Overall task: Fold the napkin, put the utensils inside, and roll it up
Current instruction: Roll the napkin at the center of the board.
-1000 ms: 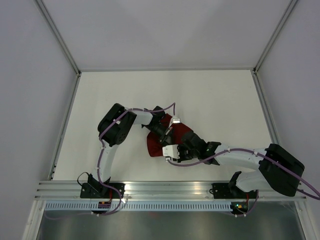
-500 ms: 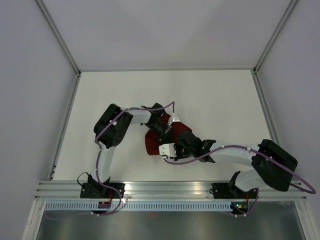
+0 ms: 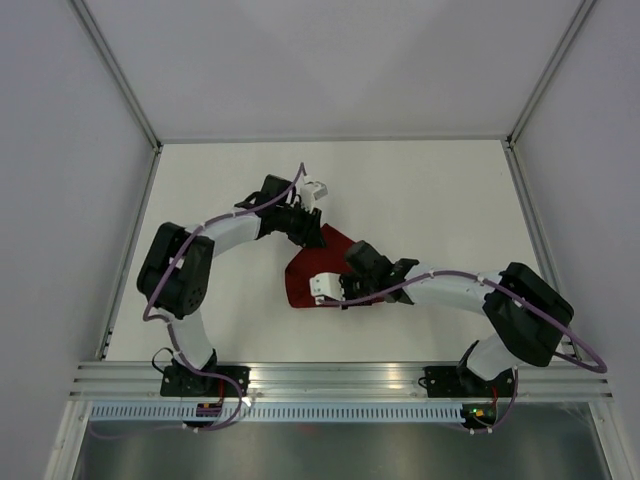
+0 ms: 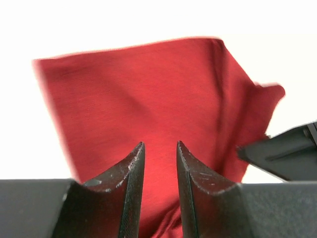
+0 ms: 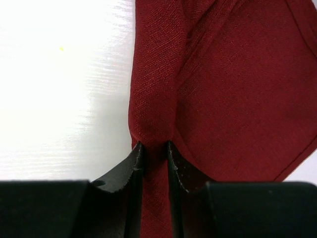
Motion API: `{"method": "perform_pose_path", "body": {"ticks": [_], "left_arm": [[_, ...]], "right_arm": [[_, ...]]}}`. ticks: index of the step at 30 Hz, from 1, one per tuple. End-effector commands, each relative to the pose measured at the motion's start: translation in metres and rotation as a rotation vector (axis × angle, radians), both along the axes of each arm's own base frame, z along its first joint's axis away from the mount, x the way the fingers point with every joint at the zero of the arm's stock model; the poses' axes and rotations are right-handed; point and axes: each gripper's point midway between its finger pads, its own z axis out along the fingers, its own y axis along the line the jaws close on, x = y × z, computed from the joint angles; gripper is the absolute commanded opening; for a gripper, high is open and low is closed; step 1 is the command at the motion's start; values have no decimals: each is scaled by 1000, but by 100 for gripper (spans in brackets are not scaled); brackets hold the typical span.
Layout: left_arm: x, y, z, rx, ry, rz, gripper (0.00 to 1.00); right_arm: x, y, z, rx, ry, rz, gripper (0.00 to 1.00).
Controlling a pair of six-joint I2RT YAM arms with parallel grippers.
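right gripper (image 5: pixel 154 146) fingers pinch a fold of the dark red soft cloth napkin (image 5: pixel 237 99). left gripper (image 4: pixel 160 145) fingers slightly parted, empty, napkin just beyond them. white table (image 3: pixel 430 190), pale walls (image 3: pixel 300 60).

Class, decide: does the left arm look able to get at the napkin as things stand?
Probably yes: the left fingers stand parted close to the napkin, with bare cloth straight ahead. The right fingers pinch a fold on its other side, seemingly out of the way.
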Motion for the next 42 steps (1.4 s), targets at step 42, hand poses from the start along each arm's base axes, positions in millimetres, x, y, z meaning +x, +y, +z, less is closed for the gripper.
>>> {"method": "perform_pose_path", "body": {"ticks": [42], "left_arm": [[-101, -30, 30, 175, -954, -237, 52]], "right_arm": [[48, -33, -63, -221, 932, -217, 1]]}}
